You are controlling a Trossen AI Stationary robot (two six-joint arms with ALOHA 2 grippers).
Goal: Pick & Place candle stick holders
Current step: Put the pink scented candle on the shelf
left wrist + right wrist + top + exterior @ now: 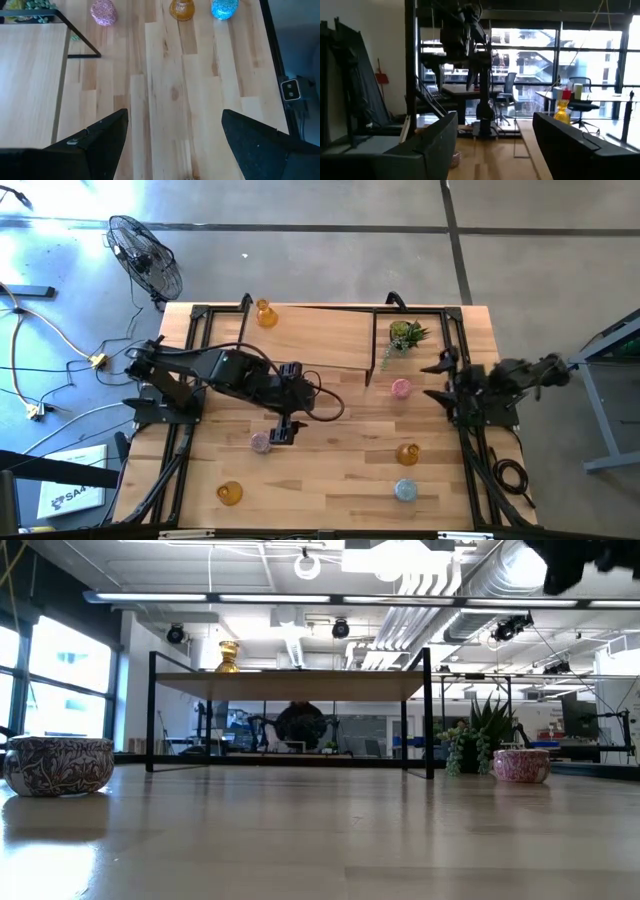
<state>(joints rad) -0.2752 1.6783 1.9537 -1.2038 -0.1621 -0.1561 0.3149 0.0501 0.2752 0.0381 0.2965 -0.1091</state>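
The left gripper (283, 433) hangs over the middle of the desk (330, 470), its jaws spread apart with only bare wood between them; a pink holder (260, 442) sits on the desk just beside it. The right gripper (492, 142) is drawn back at the desk's right edge, raised and pointing across the desk toward the left arm; its jaws stand apart and hold nothing.

Taking the small green plant (406, 335) as the landmark: a second pink holder (401, 388) stands just in front of it. Farther toward the front edge sits an amber holder (407, 453), and beyond that the light blue holder (405, 490). Another amber holder (266, 313) stands on the raised wooden shelf (300, 335), well to the plant's left. A third amber holder (230, 493) rests at the front-left corner, far from the plant.
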